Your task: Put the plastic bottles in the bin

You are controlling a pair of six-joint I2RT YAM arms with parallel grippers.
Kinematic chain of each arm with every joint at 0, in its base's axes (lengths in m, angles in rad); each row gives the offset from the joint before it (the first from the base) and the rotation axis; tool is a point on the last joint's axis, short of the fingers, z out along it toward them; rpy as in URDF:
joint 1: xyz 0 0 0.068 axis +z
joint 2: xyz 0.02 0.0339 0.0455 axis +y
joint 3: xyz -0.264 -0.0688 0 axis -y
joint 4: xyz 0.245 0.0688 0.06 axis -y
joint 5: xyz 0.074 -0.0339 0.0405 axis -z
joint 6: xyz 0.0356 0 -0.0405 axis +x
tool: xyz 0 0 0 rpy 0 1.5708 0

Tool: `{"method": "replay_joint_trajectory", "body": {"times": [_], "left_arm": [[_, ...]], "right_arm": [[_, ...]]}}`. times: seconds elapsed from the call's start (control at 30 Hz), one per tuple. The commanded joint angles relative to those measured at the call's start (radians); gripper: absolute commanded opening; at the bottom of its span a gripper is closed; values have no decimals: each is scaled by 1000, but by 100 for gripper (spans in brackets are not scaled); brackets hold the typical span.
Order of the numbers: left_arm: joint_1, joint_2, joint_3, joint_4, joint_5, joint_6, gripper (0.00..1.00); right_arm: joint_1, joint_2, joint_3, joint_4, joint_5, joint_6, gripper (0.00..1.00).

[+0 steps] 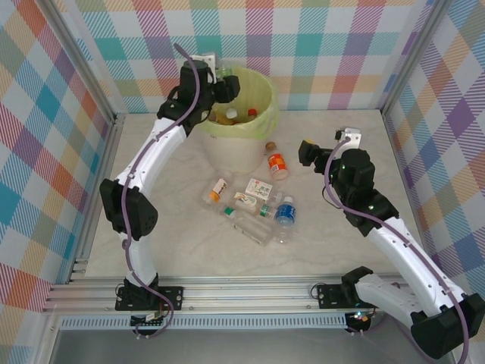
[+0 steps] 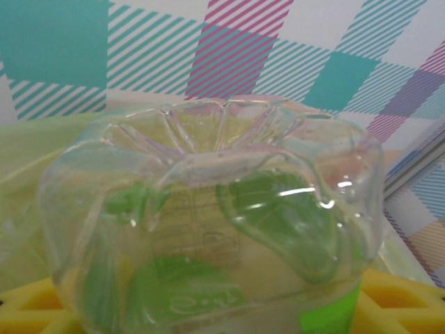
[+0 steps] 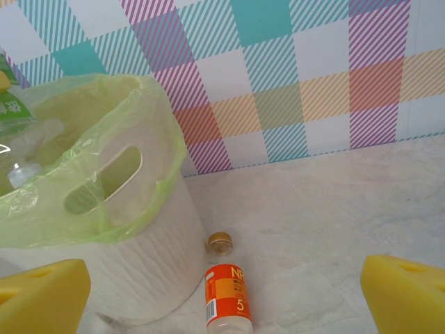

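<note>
A clear plastic bottle with a green label [image 2: 208,209] lies base-first between the yellow pads [image 2: 400,299] of my left gripper [image 2: 215,306], which hangs over the left rim of the bin [image 1: 261,91]. Whether the pads still press on it is hidden. The bin is a white bucket [image 3: 139,257] lined with a yellow-green bag [image 3: 160,132], and it holds several bottles [image 1: 231,114]. An orange-labelled bottle [image 1: 278,165] lies by the bin's foot [image 3: 227,296]. My right gripper [image 1: 307,152] hovers open just right of it, pads wide apart [image 3: 224,296].
Several more bottles lie in a heap at mid-table: an orange-and-white one [image 1: 218,189], a blue-labelled one [image 1: 285,212] and a clear one [image 1: 254,227]. Checked walls and aluminium posts [image 1: 402,76] enclose the table. Bare tabletop [image 1: 356,129] stretches right of the bin.
</note>
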Motion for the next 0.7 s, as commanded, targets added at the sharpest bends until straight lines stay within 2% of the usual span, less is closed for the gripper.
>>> {"method": "replay_joint_trajectory", "body": {"times": [0.0,0.1,0.33,0.67], "left_arm": [[-13,14,39,8,20,17,76],[-26,27,49,10,45,33,90],[-62,2,27,9,92,87,99],[-109,-156,-122,48,69,142,100]], "right_arm": [[-3,6,19,-10,-18,4,100],[-3,14,32,-32,-22,-8,100],[-3,20,22,-37,-18,-10,100],[-3,99,38,-64,-29,-58,100]]}}
